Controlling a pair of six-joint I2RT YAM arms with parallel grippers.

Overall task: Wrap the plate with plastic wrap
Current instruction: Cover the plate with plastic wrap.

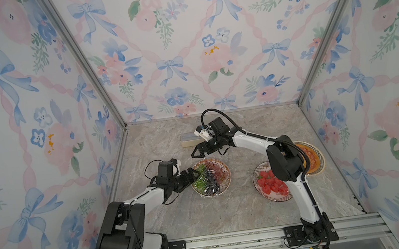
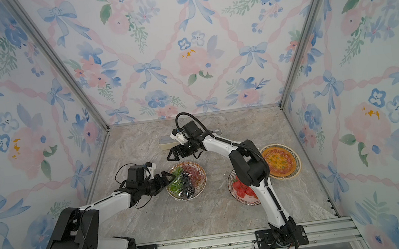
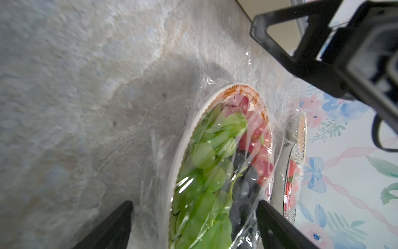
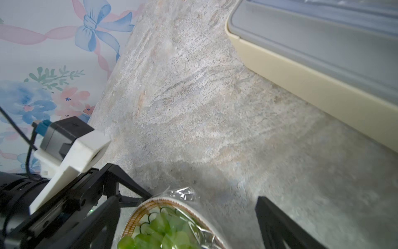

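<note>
From my console, the round patterned plate [image 1: 226,171] of green, red and dark grapes sat mid-table, already covered by the thin, clear, crinkly plastic wrap [image 3: 207,80] — its edges lay loose on the marbled grey tabletop [image 1: 179,219]. The left gripper [image 1: 196,175] was at the plate's left rim, jaws spread wide, gripping nothing. The right gripper [image 1: 195,153] hovered just beyond the far rim, equally spread and empty. Behind it lay the long cream box [image 4: 301,86] — apart from the plate.
</note>
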